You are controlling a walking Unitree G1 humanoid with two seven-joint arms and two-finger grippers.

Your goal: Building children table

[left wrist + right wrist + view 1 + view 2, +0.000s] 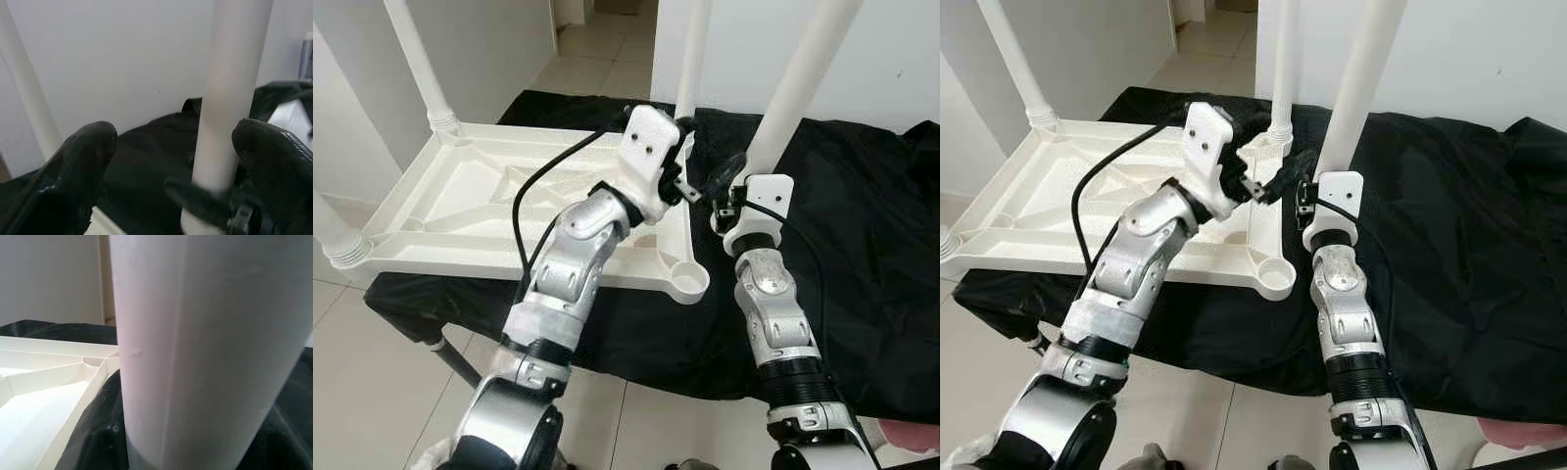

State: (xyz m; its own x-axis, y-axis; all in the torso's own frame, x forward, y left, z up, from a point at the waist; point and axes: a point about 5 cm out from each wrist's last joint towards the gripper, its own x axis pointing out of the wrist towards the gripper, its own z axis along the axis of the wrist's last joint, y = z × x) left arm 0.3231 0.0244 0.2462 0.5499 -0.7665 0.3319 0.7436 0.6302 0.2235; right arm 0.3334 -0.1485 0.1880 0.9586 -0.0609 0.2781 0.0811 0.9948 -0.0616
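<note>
A black cloth (862, 245) is spread over the bench. An upturned white tabletop (470, 211) is laid on its left part, overhanging the left edge. Legs (419, 69) are seen standing in three corner sockets, while the near right socket (688, 281) is open. A loose leg (798, 88) is held tilted just beside the tabletop's right edge, clasped by the right gripper (732, 186). The left gripper (1268, 186) is spread, its fingers (80, 166) still short of this leg.
</note>
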